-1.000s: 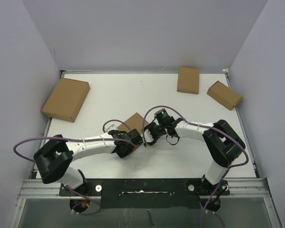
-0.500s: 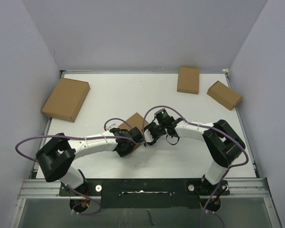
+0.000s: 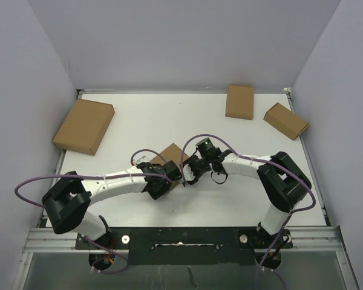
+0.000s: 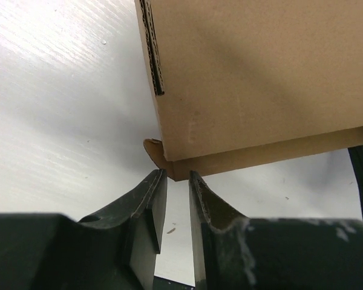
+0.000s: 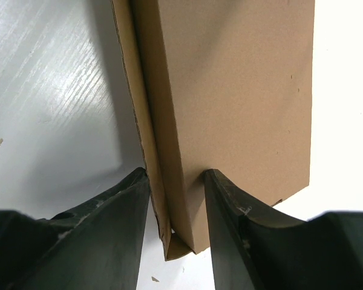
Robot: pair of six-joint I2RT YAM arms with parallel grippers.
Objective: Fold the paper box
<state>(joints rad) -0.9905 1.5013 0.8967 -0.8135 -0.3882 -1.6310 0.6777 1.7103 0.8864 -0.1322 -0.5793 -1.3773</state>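
The paper box [image 3: 170, 154] is a closed brown cardboard shape lying on the white table between my two grippers. My left gripper [image 3: 164, 183] is at its near corner. In the left wrist view the box [image 4: 260, 78] fills the upper right, and its corner sits right at the tips of my left gripper [image 4: 176, 173], whose jaws stand slightly open with only table showing between them. My right gripper [image 3: 190, 173] is at the box's right side. In the right wrist view the right gripper [image 5: 175, 172] is shut on the box's side wall [image 5: 169, 151], one finger against each face.
A larger brown box [image 3: 84, 125] lies at the back left. Two smaller brown boxes [image 3: 239, 101] [image 3: 285, 120] lie at the back right. Grey walls close in the table [image 3: 169, 115] on three sides. The arms' bases stand at the near edge.
My left gripper's jaws have parted a little from shut, and the left arm has shifted slightly. The right gripper has kept its hold on the box.
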